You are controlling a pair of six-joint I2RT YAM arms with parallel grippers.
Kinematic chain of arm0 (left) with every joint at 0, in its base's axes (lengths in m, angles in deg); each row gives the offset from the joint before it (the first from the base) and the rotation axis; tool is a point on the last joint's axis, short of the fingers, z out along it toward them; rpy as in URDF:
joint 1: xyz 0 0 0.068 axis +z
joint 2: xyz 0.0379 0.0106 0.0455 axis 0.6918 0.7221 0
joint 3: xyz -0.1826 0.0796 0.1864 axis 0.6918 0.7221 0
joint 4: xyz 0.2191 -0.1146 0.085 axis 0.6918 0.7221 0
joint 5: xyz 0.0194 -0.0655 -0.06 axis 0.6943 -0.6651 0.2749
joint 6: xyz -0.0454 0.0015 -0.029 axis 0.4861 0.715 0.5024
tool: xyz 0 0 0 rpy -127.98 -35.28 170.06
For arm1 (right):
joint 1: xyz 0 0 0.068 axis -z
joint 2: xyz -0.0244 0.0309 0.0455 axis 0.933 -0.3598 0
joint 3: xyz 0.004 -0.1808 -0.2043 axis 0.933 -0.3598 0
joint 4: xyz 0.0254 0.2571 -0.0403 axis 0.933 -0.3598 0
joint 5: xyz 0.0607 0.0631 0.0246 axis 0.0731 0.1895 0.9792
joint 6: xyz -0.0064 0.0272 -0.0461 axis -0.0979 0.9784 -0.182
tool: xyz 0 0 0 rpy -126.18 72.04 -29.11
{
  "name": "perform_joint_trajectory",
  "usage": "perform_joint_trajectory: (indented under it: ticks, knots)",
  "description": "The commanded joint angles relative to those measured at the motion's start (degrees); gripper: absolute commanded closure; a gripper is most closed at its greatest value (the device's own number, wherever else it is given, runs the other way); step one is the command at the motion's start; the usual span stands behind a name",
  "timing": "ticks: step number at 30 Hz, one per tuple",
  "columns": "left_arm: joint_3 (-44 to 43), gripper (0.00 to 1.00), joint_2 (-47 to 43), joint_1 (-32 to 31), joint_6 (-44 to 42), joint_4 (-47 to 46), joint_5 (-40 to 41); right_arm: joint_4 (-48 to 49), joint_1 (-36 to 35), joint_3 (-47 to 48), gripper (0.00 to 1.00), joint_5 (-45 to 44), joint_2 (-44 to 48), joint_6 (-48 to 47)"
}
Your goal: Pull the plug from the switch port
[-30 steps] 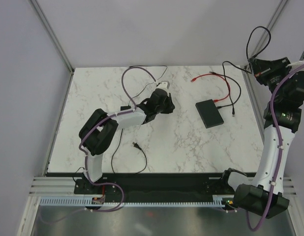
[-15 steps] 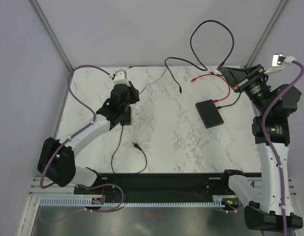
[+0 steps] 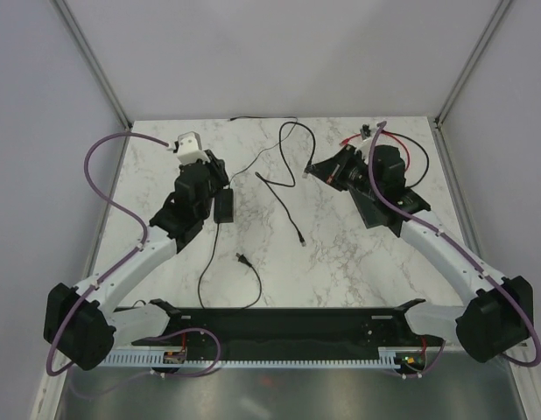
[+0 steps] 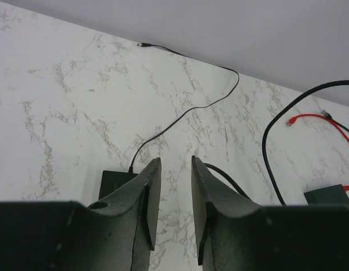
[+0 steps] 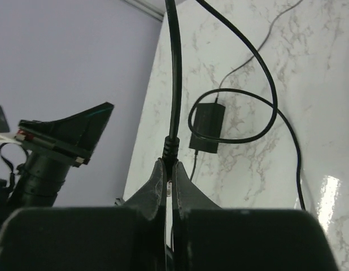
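Marbled white worktop (image 3: pixel 340 262) in the top view, and nearest the bases a thin black lead (image 3: pixel 241 259) looping on the stone to a small connector end. Further in, a black power brick (image 3: pixel 224 208) just beside the left jaws. From the left wrist, those jaws apart with nothing between them, only stone in the gap, and the brick's corner peeping out behind the left finger (image 4: pixel 147 197). Level with them on the right, the right jaws turned leftward over the middle of the worktop. Hard to judge from above whether closed. From the right wrist, plainly pressed together on the plug (image 5: pixel 170 148) of a thick black cable (image 5: pixel 174 73), clamped just below its ribbed collar. Only from above: that cable arching toward the far edge, back down the middle and ending free on the stone. Beneath the right forearm, the flat black box (image 4: pixel 328 196), half covered in the top view, with one corner clear in the left wrist view and a red cable (image 4: pixel 315 118) running to its edge. Held plug apart from the box, off to its left. As for the switch port, too small to make out in any view. Farthest back, a thin black wire (image 4: pixel 188 110) from the brick out toward the far edge.
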Motion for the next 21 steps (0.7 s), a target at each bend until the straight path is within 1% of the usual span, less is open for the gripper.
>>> perform_joint_trajectory:
  ticks: [1, 3, 6, 8, 12, 14, 15, 18, 21]
  knots:
    - [0.9, 0.64, 0.2, 0.2, -3.0, -2.7, 3.5, 5.2, -0.1, -2.9, 1.00, -5.7, -1.6, -2.8]
    - [0.7, 0.64, 1.8, 0.2, -3.1, -3.7, 2.3, 4.7, -0.1, -4.2, 1.00, -6.2, -4.2, -3.7]
    - [0.5, 0.64, 4.6, 0.2, -2.6, -4.6, 0.7, 6.5, -0.6, -6.4, 1.00, -2.1, -8.9, -3.2]
    - [-0.2, 0.64, 6.1, 0.2, -2.5, -4.7, 0.3, 9.3, -2.0, -7.8, 1.00, -0.4, -10.7, -3.1]
    - [-0.3, 0.64, 8.4, 0.2, -1.9, -5.2, -1.0, 9.9, -5.0, -9.0, 0.99, 0.6, -15.7, -5.3]
    - [-0.5, 0.64, 8.8, 0.2, -1.7, -5.3, -1.6, 9.5, -7.0, -9.4, 0.98, -0.7, -16.6, -6.4]
    - [-0.4, 0.64, 9.1, 0.2, -1.5, -5.5, -1.9, 8.9, -7.7, -9.3, 0.98, -2.9, -17.6, -8.7]
    - [-0.4, 0.64, 9.3, 0.2, -1.4, -5.7, -2.1, 3.3, -11.5, -7.5, 0.96, -7.9, -19.2, -13.3]
    - [-0.5, 0.64, 9.8, 0.2, -1.3, -5.7, -2.4, 3.4, -12.3, -8.3, 0.93, -7.7, -20.5, -13.5]
